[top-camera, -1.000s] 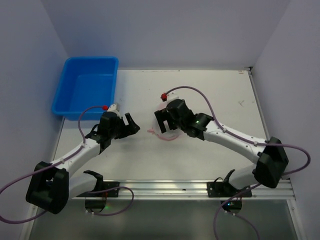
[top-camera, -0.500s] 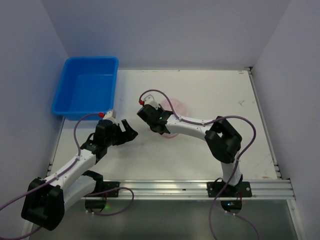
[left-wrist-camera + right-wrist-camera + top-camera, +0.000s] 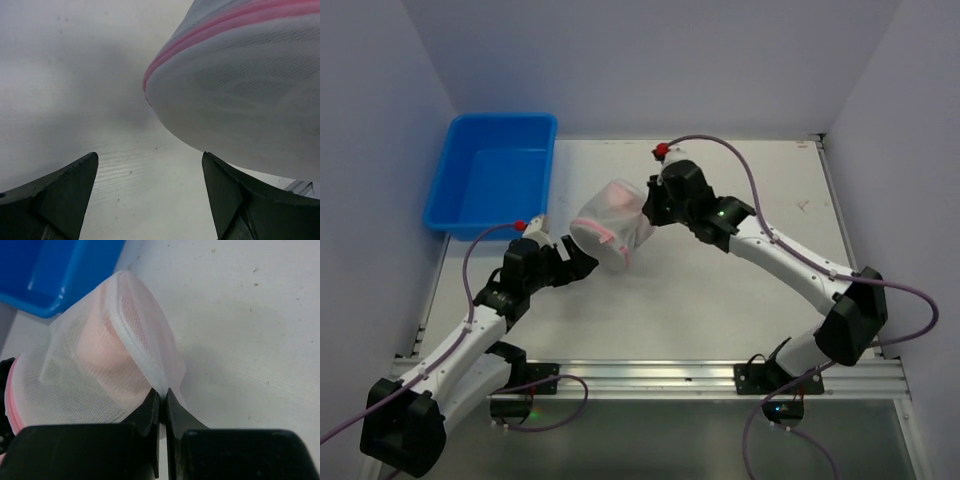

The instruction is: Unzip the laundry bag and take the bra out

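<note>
At the tips of the right pincer (image 3: 161, 392): clamped on a thin seam of the laundry bag (image 3: 95, 365), liable to slip under tugging. Left pincer (image 3: 149, 161) agape, empty, just short of the bag.

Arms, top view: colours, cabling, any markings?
Left arm and right arm: white links, black joint housings. Left gripper and right gripper: black tapered fingers. Purple cable loops along each arm, red connector at the wrist. No markings legible.

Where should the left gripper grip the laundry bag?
Likely the pink zipper trim of the white mesh laundry bag, from its left: the right gripper pinches the opposite seam, so that rim faces the open left gripper.
</note>
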`<state>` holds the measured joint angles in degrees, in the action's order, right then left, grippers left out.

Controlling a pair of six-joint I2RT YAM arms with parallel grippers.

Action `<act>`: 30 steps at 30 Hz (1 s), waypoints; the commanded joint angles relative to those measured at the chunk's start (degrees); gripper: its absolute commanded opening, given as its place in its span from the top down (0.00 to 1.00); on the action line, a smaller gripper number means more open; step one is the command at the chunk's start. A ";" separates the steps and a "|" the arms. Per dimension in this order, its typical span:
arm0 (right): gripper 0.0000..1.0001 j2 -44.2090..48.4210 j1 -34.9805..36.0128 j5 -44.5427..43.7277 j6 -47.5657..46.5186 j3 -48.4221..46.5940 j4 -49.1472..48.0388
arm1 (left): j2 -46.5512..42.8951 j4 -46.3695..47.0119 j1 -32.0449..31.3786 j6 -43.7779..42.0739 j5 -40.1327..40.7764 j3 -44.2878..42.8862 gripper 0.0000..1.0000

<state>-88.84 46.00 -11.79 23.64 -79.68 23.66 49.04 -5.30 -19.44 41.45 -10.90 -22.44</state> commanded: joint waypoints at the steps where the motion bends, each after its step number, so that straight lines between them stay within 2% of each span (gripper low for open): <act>1: 1.00 4.72 -5.29 18.89 10.71 8.19 -11.76 | -3.50 1.17 0.55 0.82 -2.11 -4.62 0.12; 4: 1.00 4.64 -8.62 26.97 16.77 14.43 -16.35 | -6.93 1.52 0.55 0.82 -1.50 -6.12 0.12; 6: 1.00 4.20 -11.09 34.42 24.65 19.19 -24.51 | -8.60 1.26 0.55 0.13 -0.01 -6.74 0.12; 7: 1.00 3.76 -13.28 36.38 27.14 23.74 -28.37 | -8.87 0.65 0.63 -0.14 0.43 -7.18 0.12; 9: 1.00 2.45 -14.88 40.33 32.14 26.76 -34.37 | -8.78 -0.06 0.55 -1.37 1.14 -7.45 0.12; 15: 1.00 -3.18 -20.59 45.80 40.51 35.90 -47.12 | -4.84 0.20 0.55 -0.94 -0.96 -6.04 0.12; 24: 1.00 -11.35 -25.78 49.50 49.38 44.69 -57.93 | 2.02 11.09 0.46 1.61 -4.83 -4.46 0.12; 28: 0.89 -13.20 -26.13 48.97 52.12 46.72 -61.27 | 5.45 13.91 0.37 2.75 -7.03 -4.63 0.12; 30: 0.75 -11.90 -26.13 47.75 51.60 47.94 -61.10 | 7.56 15.22 -0.07 3.46 -7.74 -4.55 0.13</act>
<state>-102.08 20.08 35.48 72.73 -32.97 -31.79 54.78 4.29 -19.27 43.16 -15.66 -26.98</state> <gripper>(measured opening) 0.204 0.877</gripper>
